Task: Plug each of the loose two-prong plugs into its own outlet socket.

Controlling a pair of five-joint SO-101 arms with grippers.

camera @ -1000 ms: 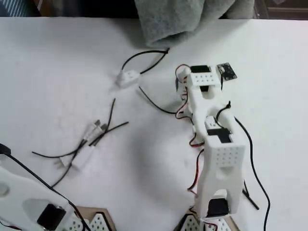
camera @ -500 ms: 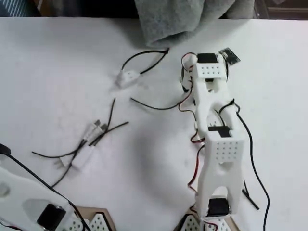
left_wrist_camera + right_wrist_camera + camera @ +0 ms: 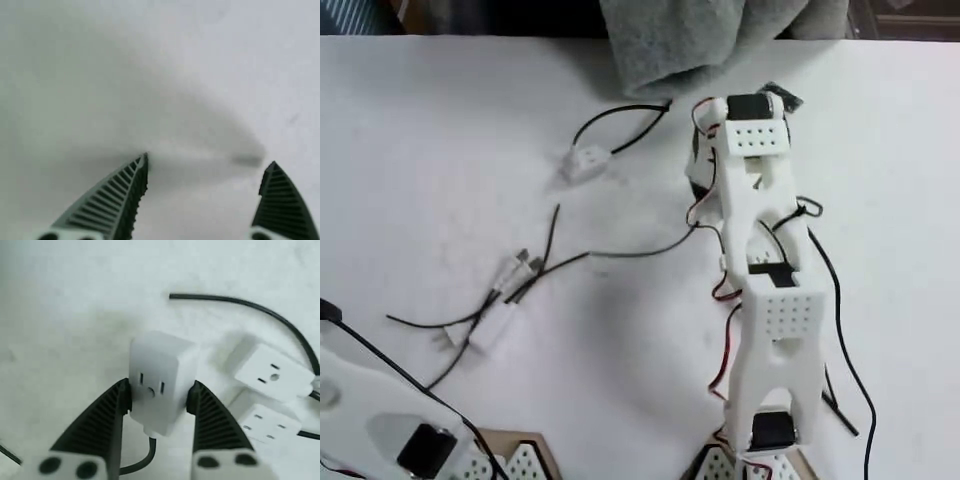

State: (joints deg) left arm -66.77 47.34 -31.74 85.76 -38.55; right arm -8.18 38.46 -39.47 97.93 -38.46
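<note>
- The work surface is a white table (image 3: 440, 120). A grey cloth (image 3: 700, 40) hangs over its far edge at centre, with a dark room behind it.
- The left arm (image 3: 370, 420) sits at the near left corner of the table. The left gripper (image 3: 209, 162) hangs over bare tabletop with its jaws spread wide and nothing between them.
- A two-prong plug (image 3: 512, 272) lies loose left of centre with its metal prongs exposed. A second plug (image 3: 485, 325) appears to lie just beside it among thin black leads.
- A white corded block (image 3: 585, 160) rests farther back, apart from both arms. The high view does not show whether it is a plug or a socket.
- A black cord (image 3: 640, 248) runs across the table from the plug cluster toward the right arm (image 3: 775, 320), which is stretched toward the far edge.
- The right gripper (image 3: 160, 387) clamps an outlet socket (image 3: 156, 375) by its two sides, slotted face toward the camera, with its lead trailing below.
- A second socket (image 3: 272, 371) and a third socket (image 3: 260, 424) lie on the table just to the right of the held one, one behind the other.
- Progress: no plug is seated in any visible socket. By this evidence every insertion remains to be done, and the plugs lie well apart from the sockets.
</note>
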